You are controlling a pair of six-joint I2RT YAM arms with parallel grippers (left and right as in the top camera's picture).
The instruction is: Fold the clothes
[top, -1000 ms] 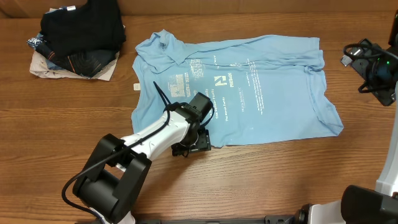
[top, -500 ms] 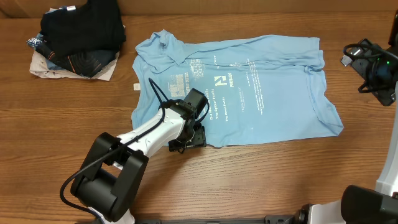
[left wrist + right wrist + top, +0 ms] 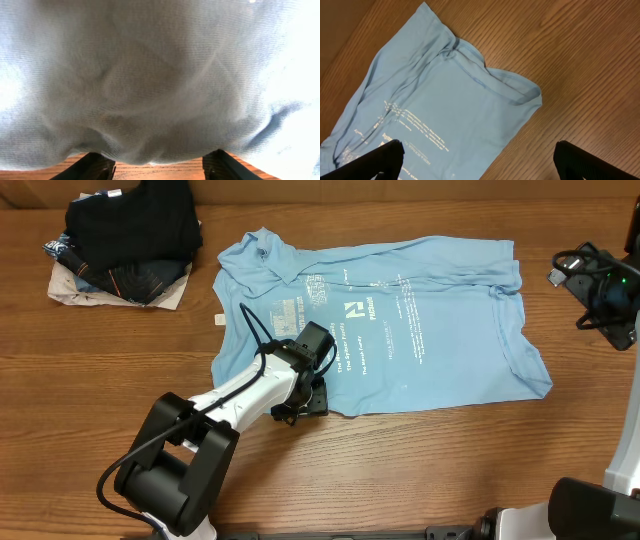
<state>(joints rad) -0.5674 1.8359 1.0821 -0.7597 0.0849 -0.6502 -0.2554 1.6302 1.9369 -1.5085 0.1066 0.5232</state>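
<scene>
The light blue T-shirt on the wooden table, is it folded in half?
No, the light blue T-shirt lies spread open on the wooden table, white print facing up.

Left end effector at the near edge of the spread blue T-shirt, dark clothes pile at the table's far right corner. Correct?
No. The overhead view shows the dark clothes pile at the far left corner. The left end effector is at the near edge of the spread blue T-shirt, as stated.

**Materials and surface finish**

T-shirt (image 3: 160,75): soft matt cloth, a fine knit texture is seen, lightly creased. Table (image 3: 450,470): smooth wood, streaked grain, low sheen is noted. Left arm shell (image 3: 245,388): smooth white plastic, slightly glossy.
</scene>
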